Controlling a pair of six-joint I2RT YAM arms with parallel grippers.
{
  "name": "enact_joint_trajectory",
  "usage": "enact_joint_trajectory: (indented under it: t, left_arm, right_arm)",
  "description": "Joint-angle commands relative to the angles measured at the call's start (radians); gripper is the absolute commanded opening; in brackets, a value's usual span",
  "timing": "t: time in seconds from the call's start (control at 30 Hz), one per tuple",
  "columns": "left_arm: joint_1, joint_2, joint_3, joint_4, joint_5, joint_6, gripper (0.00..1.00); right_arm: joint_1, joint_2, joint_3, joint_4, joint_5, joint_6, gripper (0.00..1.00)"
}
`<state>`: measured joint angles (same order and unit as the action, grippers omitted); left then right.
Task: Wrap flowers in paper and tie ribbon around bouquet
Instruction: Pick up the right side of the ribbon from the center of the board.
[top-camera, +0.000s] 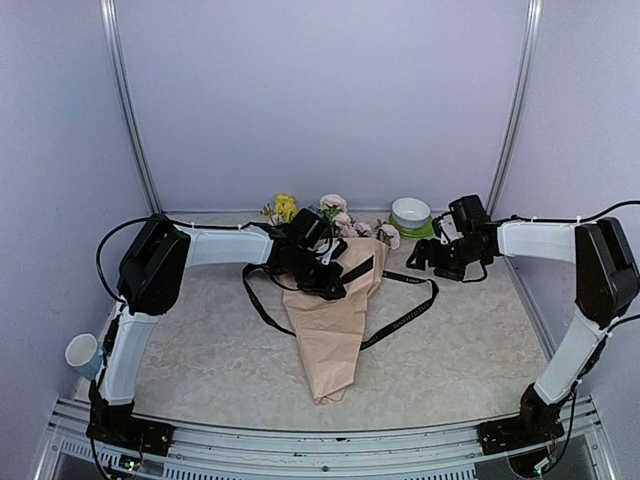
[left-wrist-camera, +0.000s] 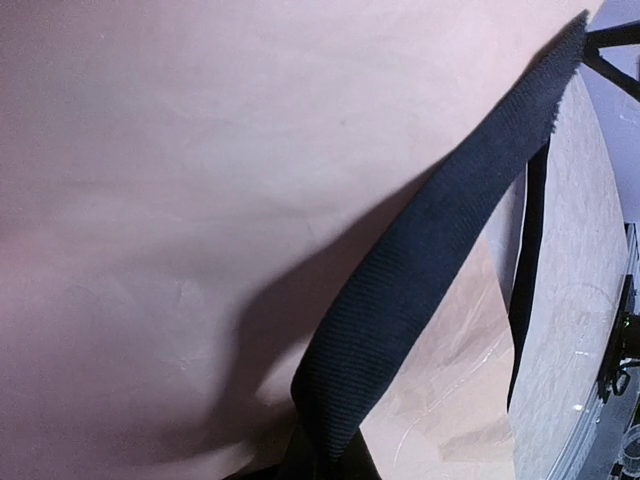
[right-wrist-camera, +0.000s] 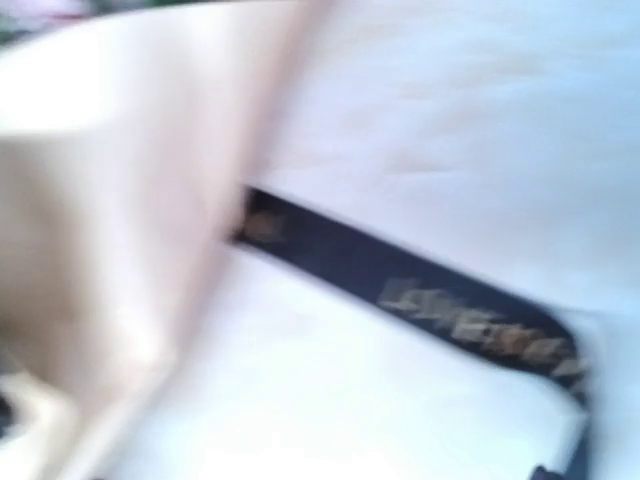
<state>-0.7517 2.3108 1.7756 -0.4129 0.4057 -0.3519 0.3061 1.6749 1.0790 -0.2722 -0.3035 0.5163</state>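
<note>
Bouquet: the bouquet (top-camera: 325, 330) lies flat on the desk (top-camera: 200, 350), a peach-tan cone with its pointed tip toward the arm bases and its wide mouth toward the far wall.
Flowers: the flowers (top-camera: 333, 205) spill out of the bouquet's wide mouth, with a yellow bloom at the left and pale pink roses in the middle and at the right.
Paper: the paper (left-wrist-camera: 200, 200) of the bouquet fills most of the left wrist view, smooth and peach-tan with faint creases.
Ribbon: the ribbon (top-camera: 405, 312) is black and crosses the upper part of the bouquet on a slant. One loop lies on the desk left of the bouquet and a longer curve lies to its right. In the left wrist view a strip of it stands lifted off the bouquet and casts a shadow there. The blurred right wrist view shows a flat stretch with pale lettering just beside the bouquet's edge.
Left claw: the left claw (top-camera: 325, 282) sits over the upper half of the bouquet, clenched and grasping the ribbon. The lifted strip rises from the bottom middle of its own view.
Right claw: the right claw (top-camera: 422, 257) hovers to the right of the bouquet's mouth, apart from it. It is released, though its own view is blurred and shows no fingers.
Bowl: a white bowl (top-camera: 410, 210) on a green saucer (top-camera: 427, 230) stands just right of the bouquet's mouth.
Cup: a paper cup (top-camera: 82, 352) stands well apart to the left of the bouquet.
</note>
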Motion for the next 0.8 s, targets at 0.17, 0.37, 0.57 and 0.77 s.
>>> enact_joint_trajectory:
  t: [0.17, 0.37, 0.57, 0.77]
  left_arm:
    - [-0.004, 0.020, 0.041, -0.022, -0.012, 0.003, 0.00]
    - [-0.009, 0.021, 0.044, -0.023, -0.024, 0.004, 0.00]
    - [-0.011, 0.022, 0.046, -0.024, -0.025, 0.010, 0.00]
    - [-0.012, 0.023, 0.047, -0.023, -0.026, 0.016, 0.00]
  right_arm:
    - [0.010, 0.224, 0.170, -0.299, 0.260, -0.209, 0.81]
    - [0.006, 0.283, 0.204, -0.304, 0.315, -0.225, 0.16]
    - [-0.024, 0.103, 0.199, -0.315, 0.467, -0.210, 0.00]
    - [-0.041, -0.294, 0.122, -0.134, 0.257, -0.308, 0.00]
